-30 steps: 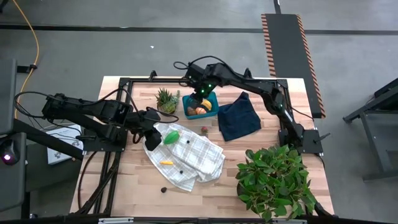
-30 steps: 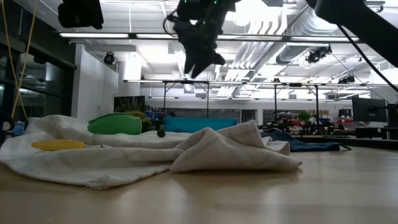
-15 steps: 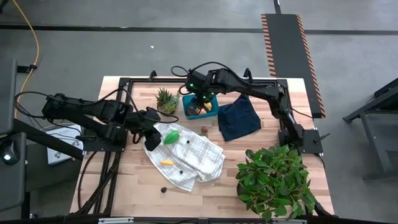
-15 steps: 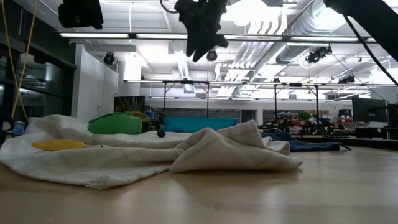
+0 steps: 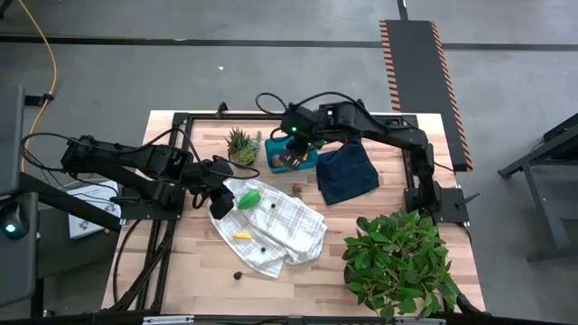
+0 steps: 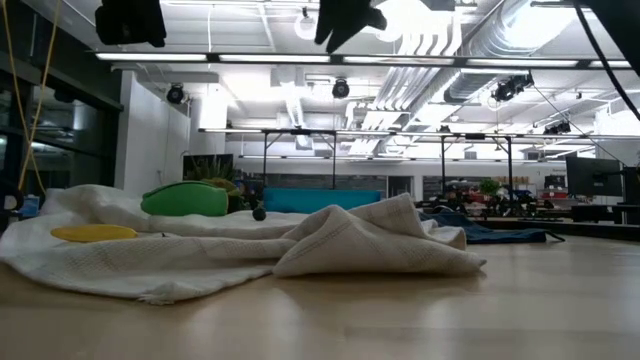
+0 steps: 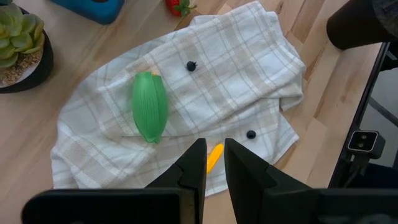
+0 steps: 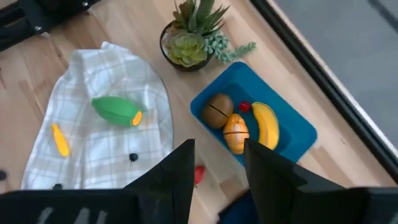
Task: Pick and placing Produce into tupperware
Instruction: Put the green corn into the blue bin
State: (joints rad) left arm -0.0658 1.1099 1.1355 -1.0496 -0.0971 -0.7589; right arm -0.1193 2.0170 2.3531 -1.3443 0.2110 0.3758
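The teal-blue tupperware (image 8: 292,134) stands near the table's far edge and holds a banana (image 8: 266,124), an orange piece (image 8: 236,132), a brown piece (image 8: 216,110) and a tiny red piece. My right gripper (image 8: 217,149) hovers high above it (image 5: 287,155), open and empty. On the white checked cloth (image 5: 275,221) lie a green piece (image 7: 150,113), a small yellow piece (image 7: 213,155) and dark berries (image 7: 190,65). A red strawberry (image 5: 296,189) lies on the bare wood. My left gripper (image 7: 215,146) waits over the cloth's left edge (image 5: 219,173), empty, its fingers a narrow gap apart.
A small spiky potted plant (image 5: 240,144) stands just left of the tupperware, and a dark navy cloth (image 5: 348,171) lies to its right. A big leafy plant (image 5: 402,262) fills the near right corner. One dark berry (image 5: 237,274) lies on the wood near the near edge.
My right gripper has risen from low above the tupperware, almost leaving the top of the low view. The left arm, the cloth and the pieces on it have stayed where they were.
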